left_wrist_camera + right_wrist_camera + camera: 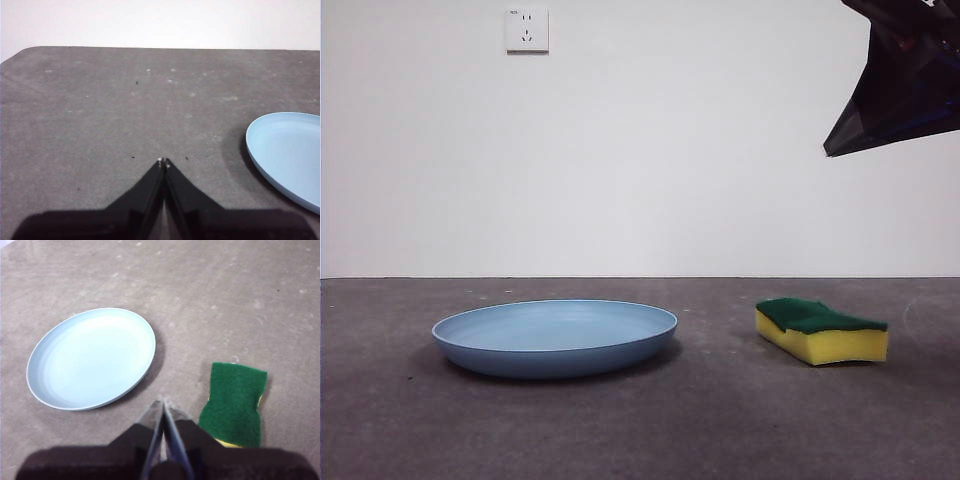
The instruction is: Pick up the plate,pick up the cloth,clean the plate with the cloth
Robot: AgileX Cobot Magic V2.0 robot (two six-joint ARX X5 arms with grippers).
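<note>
left gripper [163, 161]: matte black jaws, each tapering to a point with a pale tip
right gripper [163, 401]: black jaws, greyish inner edges
arm [905, 75]: glossy black angular shell

The worktop [650, 420] is a dark grey, matte surface with a faintly mottled, speckled texture; its far edge meets a plain white wall. In the left wrist view one far corner of it is rounded. Two things lie directly on it. The plate [555, 337], light blue, round and shallow with a raised rim, sits flat and empty, casting a soft shadow on the surface around its base. At the plate's three o'clock in the front view, apart from it with bare surface between, lies the cloth [821, 330], a yellow sponge with wavy sides, resting on its foam face with the dark green scouring side up.
</note>
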